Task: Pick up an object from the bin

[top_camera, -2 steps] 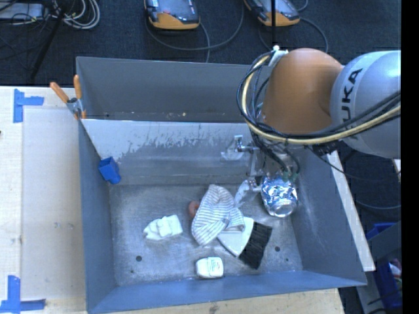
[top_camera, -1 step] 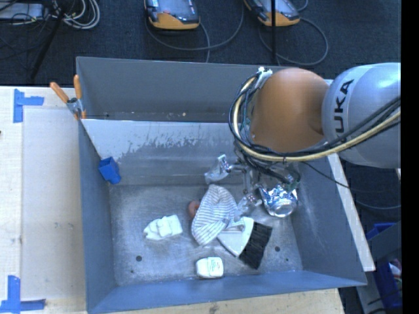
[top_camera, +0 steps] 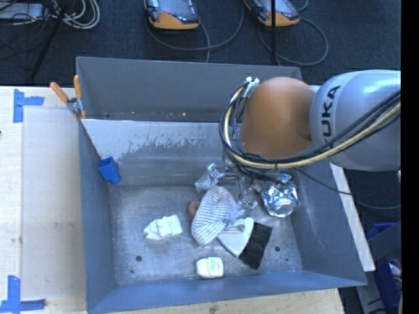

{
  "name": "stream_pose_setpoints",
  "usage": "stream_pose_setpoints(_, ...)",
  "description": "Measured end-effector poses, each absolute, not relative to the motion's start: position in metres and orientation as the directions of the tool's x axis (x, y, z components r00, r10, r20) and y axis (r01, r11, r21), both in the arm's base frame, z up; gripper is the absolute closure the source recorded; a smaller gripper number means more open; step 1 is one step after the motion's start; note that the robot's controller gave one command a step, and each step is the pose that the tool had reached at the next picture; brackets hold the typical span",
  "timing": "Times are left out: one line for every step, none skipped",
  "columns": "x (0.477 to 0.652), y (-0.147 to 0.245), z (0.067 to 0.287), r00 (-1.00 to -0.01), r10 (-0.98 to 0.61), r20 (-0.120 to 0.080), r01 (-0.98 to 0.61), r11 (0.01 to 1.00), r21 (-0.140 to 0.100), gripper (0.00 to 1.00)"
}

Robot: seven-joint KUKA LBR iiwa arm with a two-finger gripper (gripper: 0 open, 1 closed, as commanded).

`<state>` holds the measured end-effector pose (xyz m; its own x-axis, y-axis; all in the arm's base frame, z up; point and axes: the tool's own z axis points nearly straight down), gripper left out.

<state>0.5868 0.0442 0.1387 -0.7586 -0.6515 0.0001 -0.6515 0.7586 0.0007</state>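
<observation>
Grey metal bin (top_camera: 163, 103), gripper (top_camera: 239, 190) low over a striped cloth (top_camera: 211, 220) mid-bin; whether it is open or closed, I cannot tell. Risk: the limp cloth may slip free or drag the brush (top_camera: 254, 244) beside it.

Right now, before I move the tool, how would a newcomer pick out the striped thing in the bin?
Find the grey metal bin, then the middle of its floor, just left of the tool. The striped cloth lies bunched there, touching a white brush with black bristles. Nothing else has its thin grey-and-white stripes; the wad to its left is plain white.
</observation>
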Motion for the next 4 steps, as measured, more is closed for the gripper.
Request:
stream_pose_setpoints(0.5874, 0.0486, 0.098, -0.653, -0.758, -0.002, -0.758, 0.653, 0.0, 0.0)
stream_pose_setpoints(0.5888, 0.0483, 0.1052, -0.636, -0.772, -0.008, -0.772, 0.636, -0.004, 1.0)
stream_pose_setpoints(0.5888, 0.0483, 0.1052, -0.636, -0.772, -0.008, -0.772, 0.636, -0.004, 1.0)
stream_pose_setpoints(0.5882, 0.0483, 0.1079, -0.636, -0.771, -0.006, -0.771, 0.636, -0.002, 1.0)
